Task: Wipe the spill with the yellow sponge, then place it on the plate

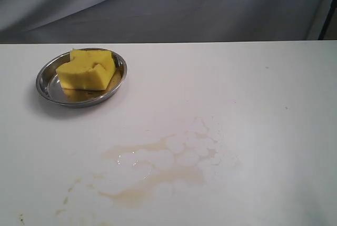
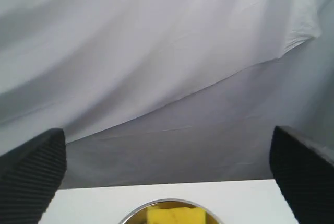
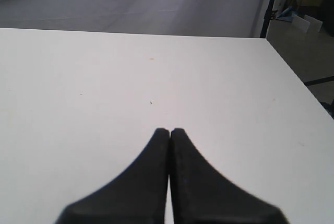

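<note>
two steps to this job, and both look about done, judging by how things lie now. the yellow sponge (image 1: 87, 70) sits in the plate (image 1: 44, 86) at the far left of the tabletop (image 1: 253, 99), filling most of the dish, notch up, nothing touching it. the spill (image 1: 158, 165) is no glossy blob. it's a thin, pale brown smear w/ watery patches across the near-middle of the tabletop, well apart from the plate, w/ a few small specks off toward the near-left corner. that spread-out look fits a wipe already made, tho the surface isn't clean: residue and wet film show plainly.

left end effector (image 2: 167, 177): released, jaws standing wide, nothing btwn them. its wrist view catches only the plate's rim and a strip of sponge, the rest being grey backdrop cloth (image 2: 156, 51), so i'd say it hangs high up, well back from the plate, clear of the sponge. right end effector (image 3: 170, 132): clenched, tips pressed together, grasping nothing, over bare white tabletop w/ no spill or plate in its view. neither arm shows in the exterior view.

left to do, imo: little or nothing by the task's wording, since the sponge is on the plate. if a cleaner tabletop is wanted, the smear would need another pass, then sponge to plate again. can't tell how wet the sponge is.
</note>
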`<action>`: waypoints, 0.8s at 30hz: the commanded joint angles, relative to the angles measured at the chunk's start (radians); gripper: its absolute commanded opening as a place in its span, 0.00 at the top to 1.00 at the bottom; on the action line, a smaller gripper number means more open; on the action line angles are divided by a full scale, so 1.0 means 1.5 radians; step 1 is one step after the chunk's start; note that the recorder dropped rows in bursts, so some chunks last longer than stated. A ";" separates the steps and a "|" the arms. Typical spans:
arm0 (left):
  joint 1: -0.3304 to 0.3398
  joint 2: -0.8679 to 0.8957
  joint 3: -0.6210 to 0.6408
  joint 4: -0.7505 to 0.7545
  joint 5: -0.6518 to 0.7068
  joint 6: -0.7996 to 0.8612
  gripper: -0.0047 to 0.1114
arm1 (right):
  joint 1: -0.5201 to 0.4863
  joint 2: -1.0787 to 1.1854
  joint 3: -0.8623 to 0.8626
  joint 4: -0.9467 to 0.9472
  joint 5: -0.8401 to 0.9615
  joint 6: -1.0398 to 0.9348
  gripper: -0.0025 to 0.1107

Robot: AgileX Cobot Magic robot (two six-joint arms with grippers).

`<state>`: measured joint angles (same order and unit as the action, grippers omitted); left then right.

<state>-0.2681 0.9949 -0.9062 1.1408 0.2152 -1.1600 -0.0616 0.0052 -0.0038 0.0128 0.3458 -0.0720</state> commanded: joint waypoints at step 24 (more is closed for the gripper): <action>0.001 -0.480 0.369 -0.091 -0.076 -0.023 0.96 | 0.001 -0.003 0.003 0.000 -0.002 0.000 0.98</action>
<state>-0.2681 0.2792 -0.3573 1.0084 0.1098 -1.1911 -0.0616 0.0052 -0.0038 0.0128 0.3458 -0.0720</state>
